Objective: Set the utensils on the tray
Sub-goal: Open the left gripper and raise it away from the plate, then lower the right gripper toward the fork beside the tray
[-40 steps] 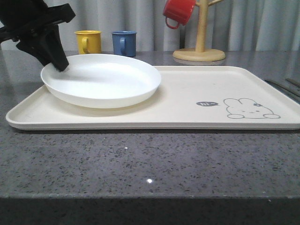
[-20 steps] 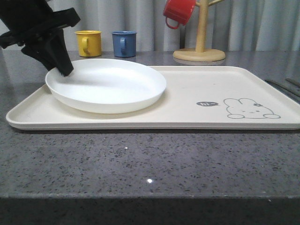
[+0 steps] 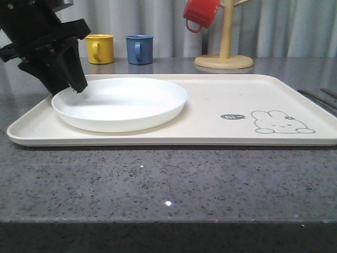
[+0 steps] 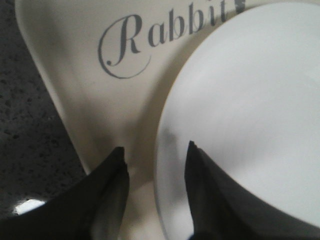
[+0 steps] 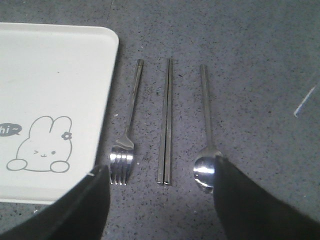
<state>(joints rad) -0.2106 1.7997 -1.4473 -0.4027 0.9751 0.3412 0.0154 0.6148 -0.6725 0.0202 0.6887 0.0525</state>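
The white plate [image 3: 120, 103] lies on the left half of the cream tray [image 3: 237, 95], which rests on the speckled grey surface [image 3: 168, 184]. The left gripper [image 3: 79, 87] stands at the plate's left rim. In the left wrist view its jaws are spread, one finger [image 4: 107, 200] over bare tray and the other [image 4: 210, 195] over the plate's inner face, with the plate rim [image 4: 162, 150] between them. Whether either finger touches the rim cannot be told. The "Rabbit" script [image 4: 165, 40] on the tray lies just beside the plate.

In the right wrist view, the fork [image 5: 127, 130], the chopsticks [image 5: 166, 122] and the spoon [image 5: 207, 135] lie side by side on the surface, off the tray, next to its edge with the rabbit drawing [image 5: 42, 142]. The fork is nearest the tray, the chopsticks are in the middle, and the spoon is farthest. The right gripper [image 5: 160, 210] hangs above them with its jaws spread wide and nothing between them.

Behind the tray stand a yellow mug [image 3: 99, 48], a blue mug [image 3: 139, 49] and a wooden mug stand [image 3: 225, 52] carrying a red mug [image 3: 200, 13].
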